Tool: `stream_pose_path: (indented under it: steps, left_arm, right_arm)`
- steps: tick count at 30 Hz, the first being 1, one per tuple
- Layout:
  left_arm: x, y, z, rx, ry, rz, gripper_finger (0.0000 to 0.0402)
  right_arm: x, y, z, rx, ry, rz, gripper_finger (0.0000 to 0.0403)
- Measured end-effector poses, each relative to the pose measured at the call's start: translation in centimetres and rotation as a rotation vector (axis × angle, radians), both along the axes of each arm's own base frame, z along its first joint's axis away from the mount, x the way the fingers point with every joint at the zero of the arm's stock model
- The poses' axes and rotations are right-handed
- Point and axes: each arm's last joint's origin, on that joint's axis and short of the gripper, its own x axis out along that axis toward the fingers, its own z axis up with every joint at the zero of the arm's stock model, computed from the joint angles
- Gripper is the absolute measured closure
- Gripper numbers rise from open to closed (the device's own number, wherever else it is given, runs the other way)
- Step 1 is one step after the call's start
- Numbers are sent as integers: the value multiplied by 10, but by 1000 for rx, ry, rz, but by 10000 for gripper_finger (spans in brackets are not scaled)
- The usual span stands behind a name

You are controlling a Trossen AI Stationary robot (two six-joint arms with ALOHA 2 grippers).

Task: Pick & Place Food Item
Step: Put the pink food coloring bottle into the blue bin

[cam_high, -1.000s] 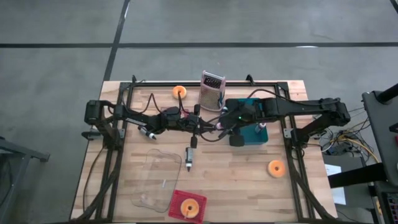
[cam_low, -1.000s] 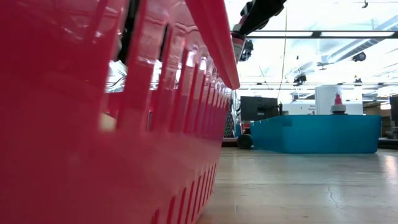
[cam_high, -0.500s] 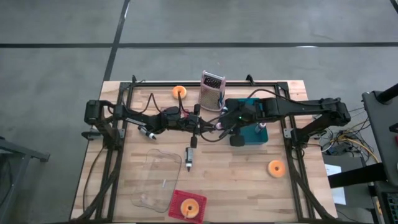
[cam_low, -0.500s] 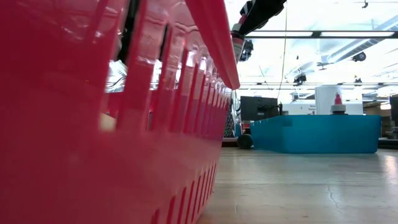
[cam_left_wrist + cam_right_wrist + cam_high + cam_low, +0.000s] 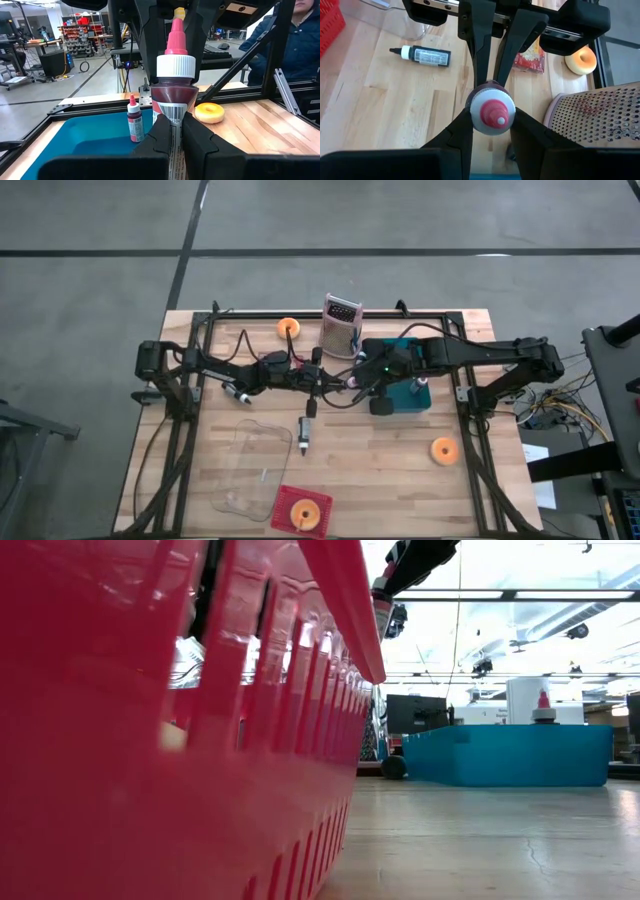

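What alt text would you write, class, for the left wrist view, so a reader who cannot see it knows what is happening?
The left gripper holds a dark red sauce bottle upright by its body, pink nozzle on top. Behind it, a small dropper bottle stands in a blue tray, and a yellow doughnut lies on the wooden table.

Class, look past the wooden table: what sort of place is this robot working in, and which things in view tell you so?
Probably a robotics lab or workshop. The bare concrete floor around the wooden table, the storage shelving stacked with equipment in the room behind, and the loose cables beside the rig all suggest a work space, not a kitchen.
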Motion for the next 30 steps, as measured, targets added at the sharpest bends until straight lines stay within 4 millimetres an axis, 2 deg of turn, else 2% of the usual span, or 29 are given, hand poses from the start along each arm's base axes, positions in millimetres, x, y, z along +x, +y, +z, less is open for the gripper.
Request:
stream_pose_path:
  steps: [12, 21, 27, 28, 29, 30]
  left_arm:
    - [0, -1, 0, -3, 0, -21, 376]
    - [-2, -3, 1, -24, 19, -117, 229]
    - [-8, -6, 8, -35, 64, -196, 164]
    - [-10, -6, 9, -38, 82, -205, 157]
    - [-11, -7, 10, -43, 98, -217, 151]
    - [-13, -8, 11, -48, 122, -220, 147]
  right_arm:
    - [0, 0, 0, 0, -4, -1, 307]
    - [-1, 0, -2, -5, 12, -16, 307]
    - [-3, 1, -9, -5, 54, -19, 308]
    - [-4, 0, -12, -13, 70, -31, 323]
    - [-5, -1, -13, -30, 78, -44, 362]
    - [-5, -2, -14, -35, 80, -52, 383]
